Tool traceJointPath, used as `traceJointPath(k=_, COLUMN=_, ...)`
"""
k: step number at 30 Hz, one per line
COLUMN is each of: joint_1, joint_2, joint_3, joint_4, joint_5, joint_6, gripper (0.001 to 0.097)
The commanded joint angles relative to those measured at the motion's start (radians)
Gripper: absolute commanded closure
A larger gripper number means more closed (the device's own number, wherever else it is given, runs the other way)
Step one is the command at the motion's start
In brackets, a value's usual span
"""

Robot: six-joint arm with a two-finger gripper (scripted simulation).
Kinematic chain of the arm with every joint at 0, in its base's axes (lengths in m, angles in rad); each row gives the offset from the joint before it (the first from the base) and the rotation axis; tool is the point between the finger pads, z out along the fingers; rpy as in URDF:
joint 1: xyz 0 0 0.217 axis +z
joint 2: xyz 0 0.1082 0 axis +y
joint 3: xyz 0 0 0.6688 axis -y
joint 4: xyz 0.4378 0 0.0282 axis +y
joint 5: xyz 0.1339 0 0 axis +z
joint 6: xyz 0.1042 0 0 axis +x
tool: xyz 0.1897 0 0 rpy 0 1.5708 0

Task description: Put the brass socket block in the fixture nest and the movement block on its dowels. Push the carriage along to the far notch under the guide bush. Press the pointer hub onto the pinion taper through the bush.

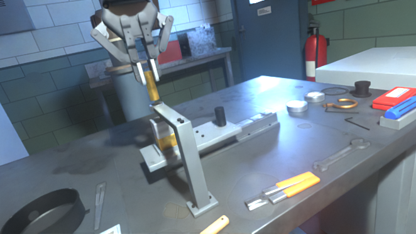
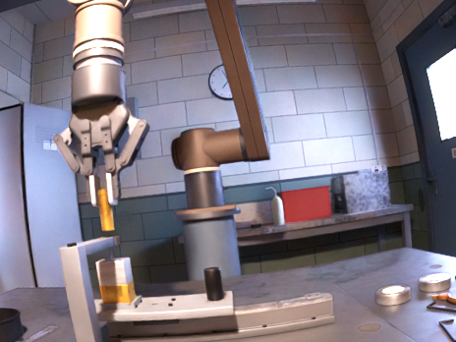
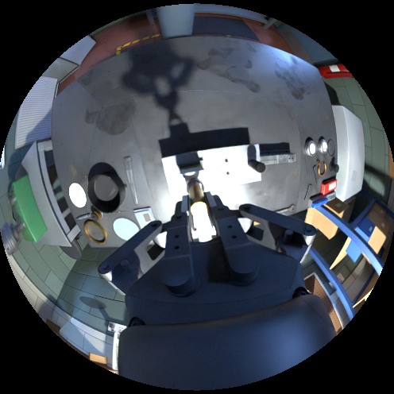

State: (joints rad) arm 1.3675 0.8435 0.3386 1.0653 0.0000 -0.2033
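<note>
The grey movement block sits on top of the brass socket block on the carriage, under the arm of the guide-bush bracket. The brass pointer hub hangs upright in my closed gripper, its lower end just above the bush at the bracket's tip. From the second side camera the pointer hub stands a short way above the bracket arm. A black post rises from the carriage, which sits at the left end of its rail.
Behind the fixture stands the arm's grey pedestal, with a shelf bench along the wall. A black dish lies front left; orange-handled tools, a spanner, metal discs and a red case lie to the right.
</note>
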Motion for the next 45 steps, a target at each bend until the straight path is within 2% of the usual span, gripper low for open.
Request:
traceJointPath(k=1, joint_1=0.0, joint_2=-0.001, joint_3=0.001, joint_4=0.0, joint_5=0.0, joint_6=0.0, gripper=0.0901)
traceJointPath(k=45, joint_1=0.0, joint_2=0.009, joint_3=-0.012, joint_4=-0.024, joint_5=0.0, joint_6=0.0, gripper=0.0901)
